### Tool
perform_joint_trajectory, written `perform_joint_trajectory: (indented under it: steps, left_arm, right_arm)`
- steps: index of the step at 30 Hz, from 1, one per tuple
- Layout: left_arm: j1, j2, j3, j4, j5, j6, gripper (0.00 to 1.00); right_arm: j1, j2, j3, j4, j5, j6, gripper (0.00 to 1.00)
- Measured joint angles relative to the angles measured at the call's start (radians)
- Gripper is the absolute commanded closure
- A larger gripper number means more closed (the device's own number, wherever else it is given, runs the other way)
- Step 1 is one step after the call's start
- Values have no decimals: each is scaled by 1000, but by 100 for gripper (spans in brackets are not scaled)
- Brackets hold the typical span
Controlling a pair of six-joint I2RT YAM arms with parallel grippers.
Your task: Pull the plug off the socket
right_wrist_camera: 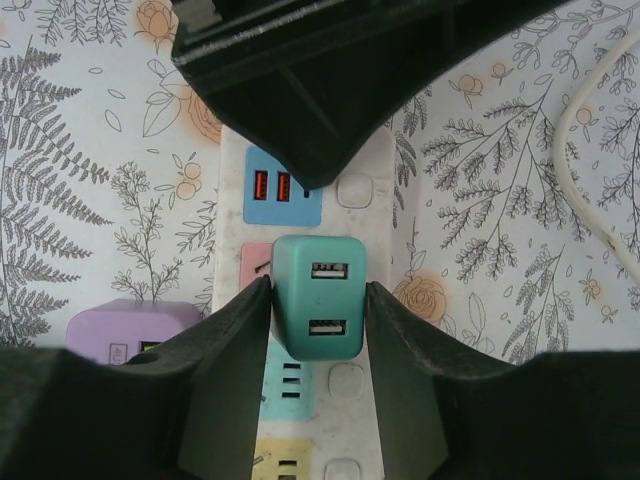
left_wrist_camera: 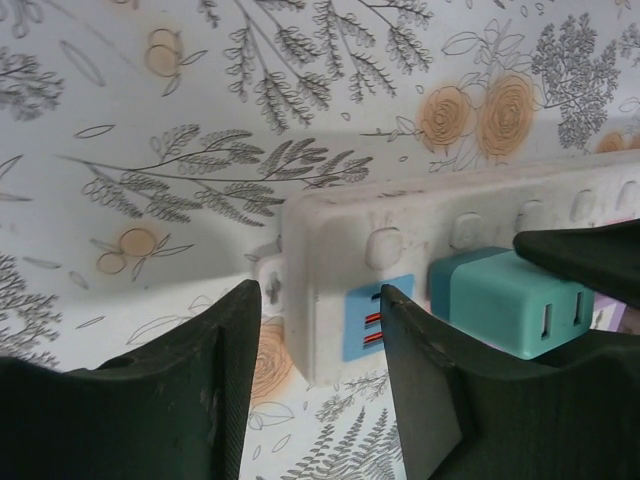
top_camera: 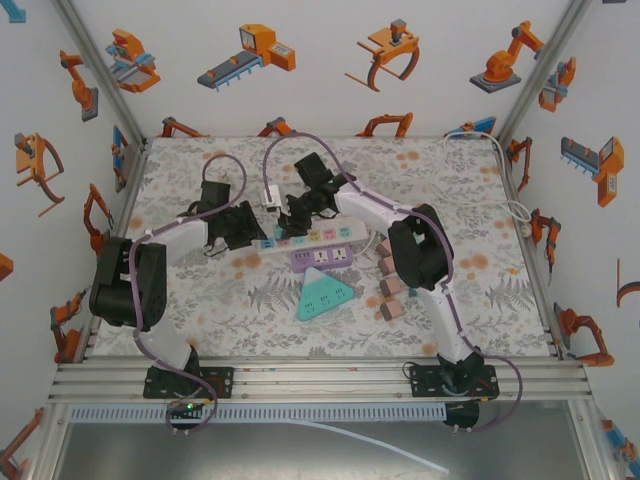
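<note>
– Where are we with it?
– Grip's nearly on and the pull hasn't begun, I'd say. The teal plug [right_wrist_camera: 318, 305] is seated in the white power strip [left_wrist_camera: 330, 240], in the next slot along from the blue USB panel at the strip's left end, out in the middle of the table [top_camera: 480, 300].
– And the arms?
– The right gripper [right_wrist_camera: 317, 288] has a finger at each side of the plug, and it's still closing on it. The left gripper [left_wrist_camera: 320, 292] straddles the end of the strip with a finger on either side. It looks about to clamp there as the anchor.
– So what's next?
– To my eye, a straight lift by the right arm, in line with the pins, while the left holds the strip down. If it leans sideways, the strip may come up too, or the fingers may slip.
– Slip? What's the plug like?
– It's a small boxy cube in smooth teal plastic, with rounded corners and two USB ports on top. It stands upright, flush on the strip, with no gap under it that I can see. The sides look slick, without much to bite on.
– Anything in the way?
– There's a purple socket block [right_wrist_camera: 130, 330] just beside the strip and a white cable [right_wrist_camera: 590, 150] off on the other side. Neither touches the plug.
</note>
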Motion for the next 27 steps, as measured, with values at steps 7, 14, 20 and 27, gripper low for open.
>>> perform_joint_trajectory:
  steps: [7,14,20,27]
  left_arm:
    - [-8,23,10,0,32,0,53]
    - [-16,23,13,-9,19,4,53]
    - [-23,23,13,-9,-3,7,54]
    - [-26,23,17,-16,-14,8,53]
  right_arm:
    - [2,2,11,-18,-10,13,67]
    - [3,6,30,-42,-10,39,72]
    - [3,6,39,-42,-19,69,77]
    - [3,6,43,-35,-26,90,78]
